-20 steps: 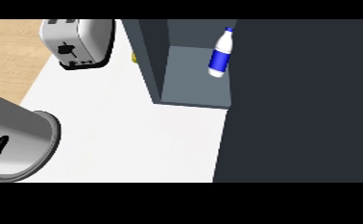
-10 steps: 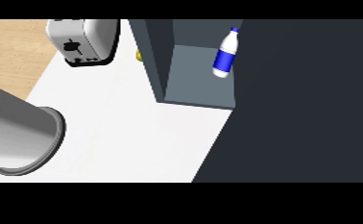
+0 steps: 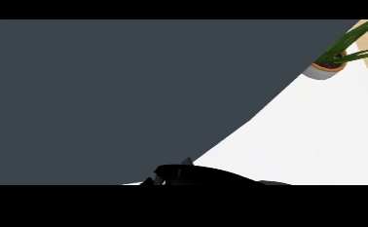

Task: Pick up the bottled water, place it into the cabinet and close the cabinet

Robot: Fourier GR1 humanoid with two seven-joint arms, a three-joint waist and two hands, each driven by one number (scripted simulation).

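From my seat the head view is almost filled by one flat slate-grey surface, which I take to be a cabinet panel (image 3: 129, 94), door or side, though it sits too close to the camera for me to be sure which. It covers the whole left side and the top of the view. Its right edge runs as a long curve from the upper right, just beside the potted plant (image 3: 321, 70), down to the bottom centre. Right of that edge lies the white table (image 3: 309, 143), a bare wedge that widens toward the lower right and is the only open room I can see for moving. The plant stands at the far upper corner of that wedge, its pale pot close against the panel's edge and its green leaves reaching up and right to the frame's border. A sliver of tan shows behind the leaves at the very corner. One black hand (image 3: 197, 175) pokes in at the bottom centre, right where the panel's edge meets the table, lying low along the lower border. No forearm shows with it, so I judge it the right hand only by its place. Whether it is open or curled I cannot tell. The bottled water does not show in this view, so I cannot say where it sits.
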